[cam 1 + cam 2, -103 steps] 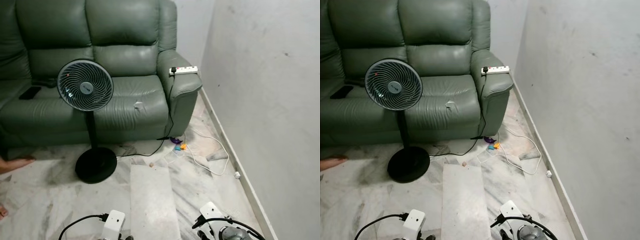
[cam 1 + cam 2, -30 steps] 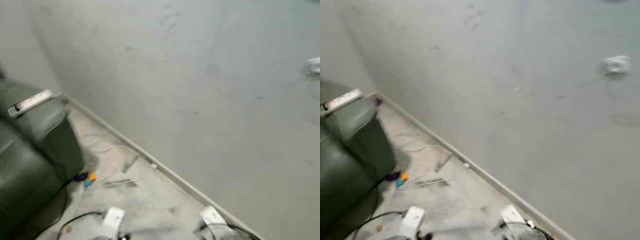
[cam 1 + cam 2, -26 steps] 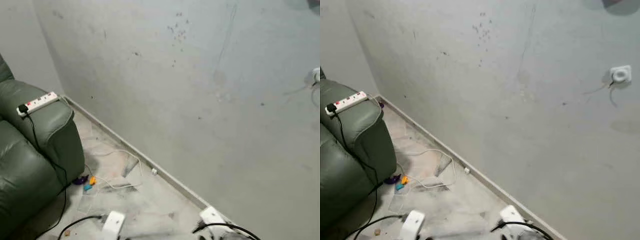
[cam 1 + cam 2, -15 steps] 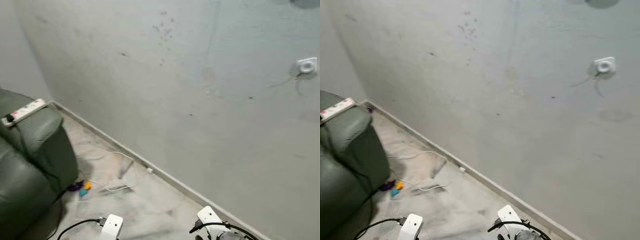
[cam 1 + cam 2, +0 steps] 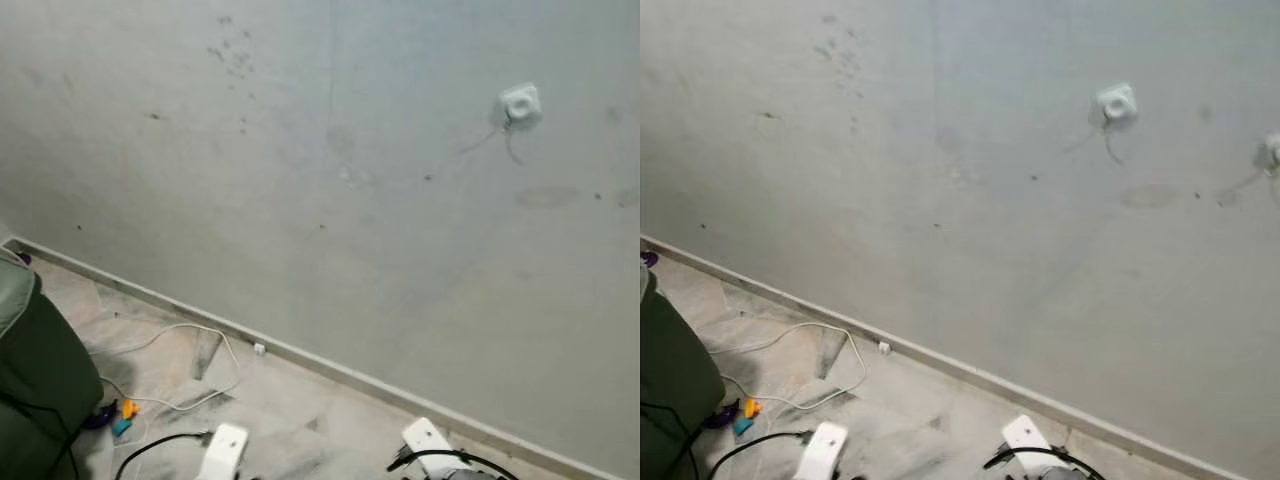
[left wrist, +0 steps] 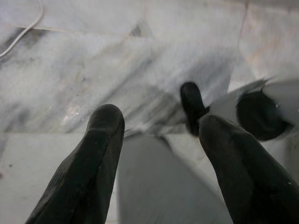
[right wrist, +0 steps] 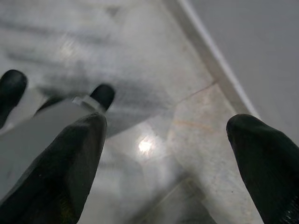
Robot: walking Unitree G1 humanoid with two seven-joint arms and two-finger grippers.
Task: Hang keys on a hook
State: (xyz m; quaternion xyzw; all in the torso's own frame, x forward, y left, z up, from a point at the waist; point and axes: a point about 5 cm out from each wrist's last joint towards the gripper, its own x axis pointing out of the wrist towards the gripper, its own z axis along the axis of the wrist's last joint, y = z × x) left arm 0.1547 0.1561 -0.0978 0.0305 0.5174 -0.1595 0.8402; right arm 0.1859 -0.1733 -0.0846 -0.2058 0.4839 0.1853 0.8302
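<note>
- Two small white round hooks sit high on the grey plaster wall (image 5: 300,200): one white wall hook (image 5: 519,103) with a thin wire trailing from it, and a second white hook (image 5: 1270,152) at the right edge of the right eye view.
- No keys can be made out anywhere in these pictures, so I cannot tell where they are; a reach for a hook now would, in my judgement, hang nothing.
- Left gripper (image 6: 159,135) hangs low over the grey-veined marble floor (image 6: 93,70), its black fingers (image 6: 100,154) spread moderately with nothing between them.
- Right gripper (image 7: 168,140) also hangs low near the pale skirting board (image 7: 210,56), its black fingers (image 7: 70,158) wide apart and empty.
- Both hooks look well above the hanging arms; a raise from here could scrape the wall if the robot stands too close.
- Loose white cable (image 5: 190,340) and small coloured bits (image 5: 125,415) lie on the floor beside the dark green leather sofa arm (image 5: 35,390); a step that way could snag a foot.
</note>
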